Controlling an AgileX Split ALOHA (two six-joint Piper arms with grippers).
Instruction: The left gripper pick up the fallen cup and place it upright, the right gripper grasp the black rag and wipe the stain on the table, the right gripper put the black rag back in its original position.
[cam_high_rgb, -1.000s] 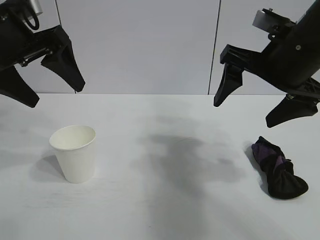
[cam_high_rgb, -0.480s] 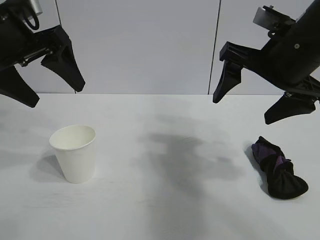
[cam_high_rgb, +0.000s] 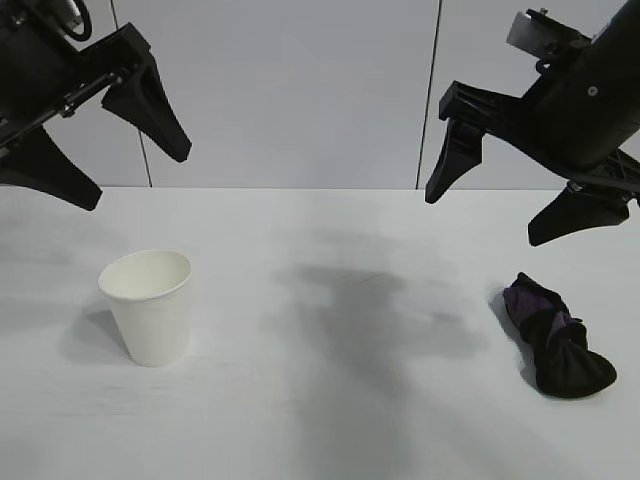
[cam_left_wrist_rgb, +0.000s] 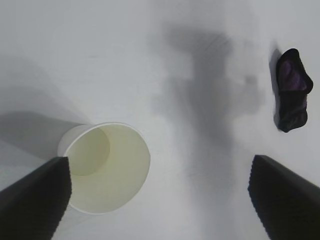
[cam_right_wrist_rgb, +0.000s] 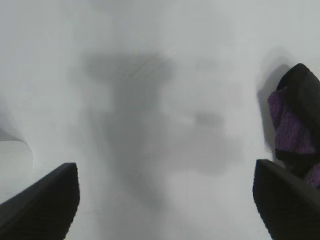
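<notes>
Cup (cam_high_rgb: 148, 305) stands upright on the left part of the table (cam_high_rgb: 330, 420), its mouth open upward. Above and behind it the left gripper (cam_high_rgb: 125, 175) hangs with fingers spread wide, holding nothing. At the right, the right gripper (cam_high_rgb: 492, 215) hovers likewise spread and empty over the black rag (cam_high_rgb: 555, 340), which lies bunched on the tabletop.

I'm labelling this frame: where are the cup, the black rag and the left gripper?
cup (cam_high_rgb: 150, 310): exterior view, on its side wall.
black rag (cam_high_rgb: 558, 345): exterior view, on its bunched middle.
left gripper (cam_high_rgb: 135, 170): exterior view, midway between its spread fingertips.
</notes>
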